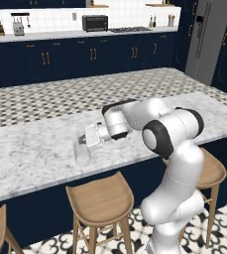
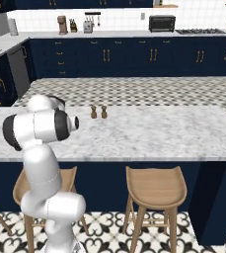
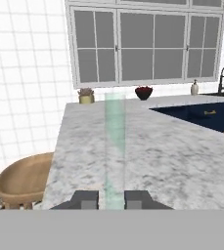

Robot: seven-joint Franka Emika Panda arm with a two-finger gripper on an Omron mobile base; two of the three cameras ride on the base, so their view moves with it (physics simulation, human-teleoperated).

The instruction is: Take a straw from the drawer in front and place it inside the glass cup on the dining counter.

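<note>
**Claw clenched on a straw above the cup**

The claw (image 3: 111, 199) is clenched on a pale green, see-through straw (image 3: 115, 146), its two dark tips pressed against the straw's sides in the hand view. There the straw runs straight away from the tips, out over the marble counter (image 3: 147, 156).

In the left base view the arm reaches left from its white shoulder and the claw (image 1: 83, 138) points sideways, low over the counter (image 1: 30, 154) close to its near edge. The cup (image 1: 81, 153), clear and short, stands upright on the counter just under and beside the claw. The straw itself is too faint to make out in that view, so whether its end has entered the cup I cannot tell.

Below the near edge stand wooden stools (image 1: 101, 198), one almost under the cup. In the hand view another stool seat (image 3: 23, 178) shows beside the counter's left edge.

In the right base view two small brown shakers (image 2: 98, 112) stand side by side near the far edge of the counter (image 2: 159, 133), well away from its right end. Behind it, along the far wall, a toaster oven (image 2: 162, 22) sits on the back worktop.

At the far end of the counter in the hand view are a small potted plant (image 3: 86, 95) and a dark bowl (image 3: 143, 92).
</note>
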